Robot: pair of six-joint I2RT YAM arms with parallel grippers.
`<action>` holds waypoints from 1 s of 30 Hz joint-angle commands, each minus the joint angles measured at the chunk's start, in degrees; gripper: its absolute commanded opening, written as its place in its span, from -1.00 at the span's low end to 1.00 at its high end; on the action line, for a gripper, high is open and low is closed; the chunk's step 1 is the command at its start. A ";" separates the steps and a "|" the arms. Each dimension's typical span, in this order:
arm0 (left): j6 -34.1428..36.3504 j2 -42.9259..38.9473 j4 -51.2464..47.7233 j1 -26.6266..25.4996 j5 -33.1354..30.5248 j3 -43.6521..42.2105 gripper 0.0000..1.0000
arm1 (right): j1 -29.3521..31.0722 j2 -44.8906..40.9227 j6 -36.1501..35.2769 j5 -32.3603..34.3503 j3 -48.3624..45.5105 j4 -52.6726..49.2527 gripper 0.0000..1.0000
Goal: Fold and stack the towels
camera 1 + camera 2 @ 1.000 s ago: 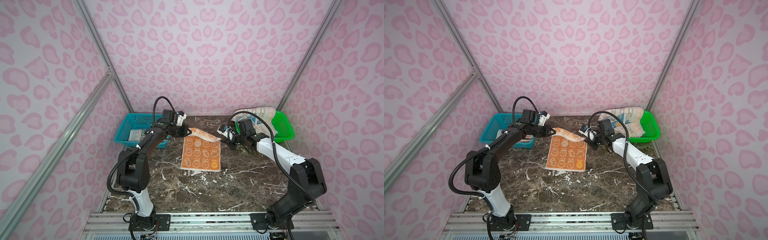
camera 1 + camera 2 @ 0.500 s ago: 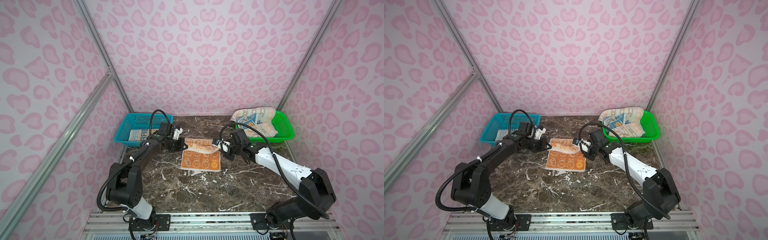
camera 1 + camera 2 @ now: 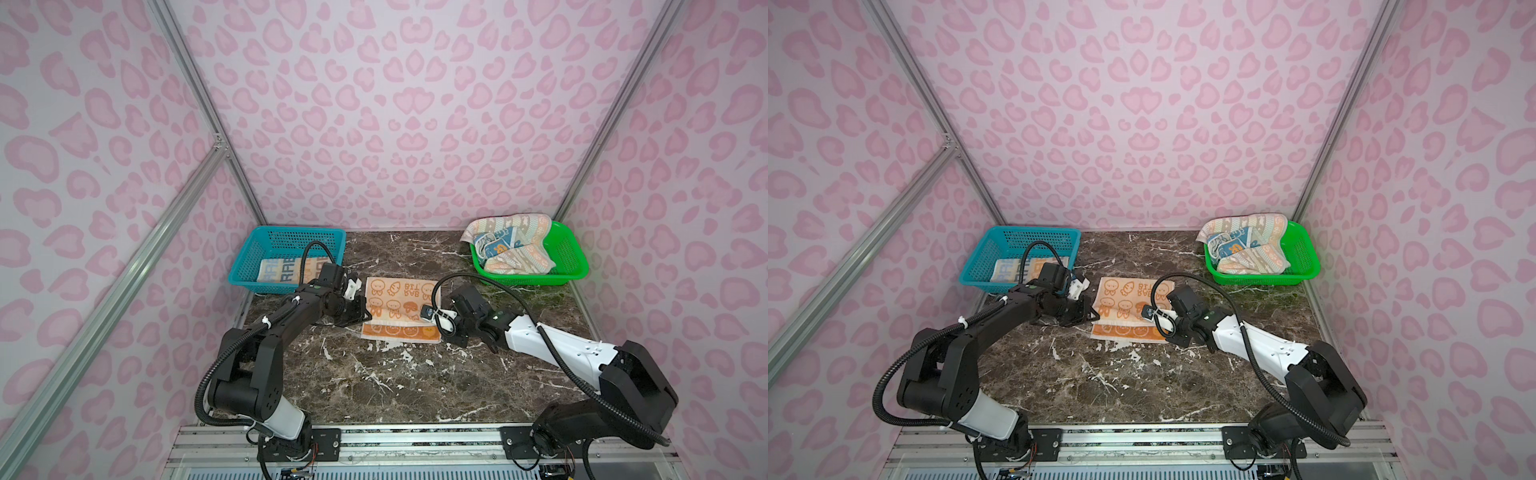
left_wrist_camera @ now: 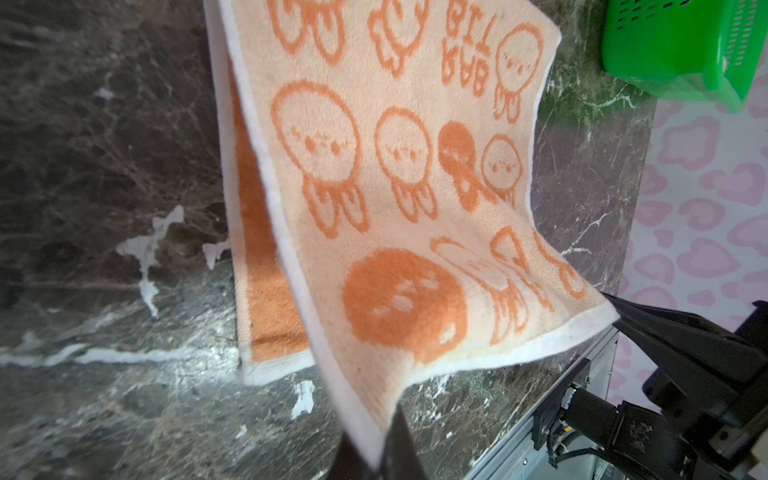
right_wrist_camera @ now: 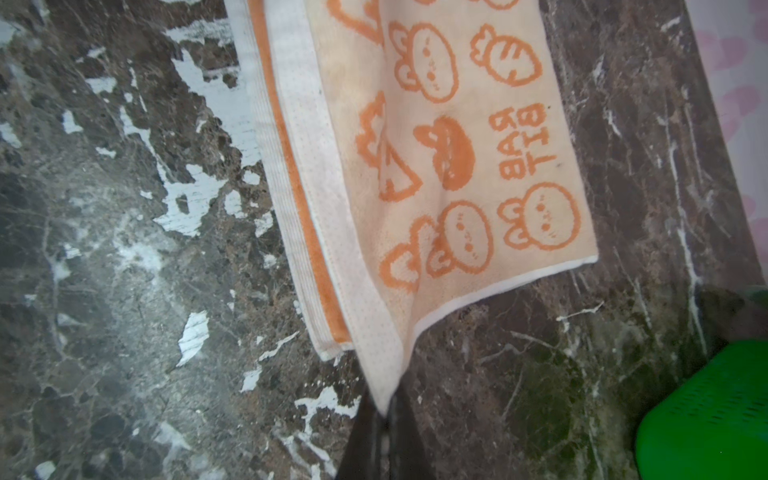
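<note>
At the table [image 3: 374, 374] centre, the half-folded orange towel [image 3: 399, 303] is pinched at 9 o'clock by the left gripper [image 3: 367, 317] and at 3 o'clock by the right gripper [image 3: 435, 323]; a skewed fold may be caused by uneven release.

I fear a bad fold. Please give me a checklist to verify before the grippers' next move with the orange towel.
1. Left gripper shut on orange towel corner: ok.
2. Right gripper shut on other corner: ok.
3. Flap reaches near edge: not ok, orange strip uncovered.
4. Flap flat: not ok, held corners lifted.
5. Blue basket has room: ok, one folded towel inside.
</note>
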 commanded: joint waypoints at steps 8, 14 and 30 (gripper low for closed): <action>-1.04 3.13 1.64 -0.66 0.18 -2.29 -0.94 | 1.75 2.10 2.59 -1.92 -2.40 4.37 -1.00; 0.01 4.62 -0.02 -0.25 -1.48 9.49 -0.93 | -3.48 2.85 1.11 0.75 4.45 6.16 -1.00; 2.33 20.64 0.42 4.12 5.13 39.68 -0.93 | -12.86 12.73 -10.37 4.82 22.08 11.71 -1.00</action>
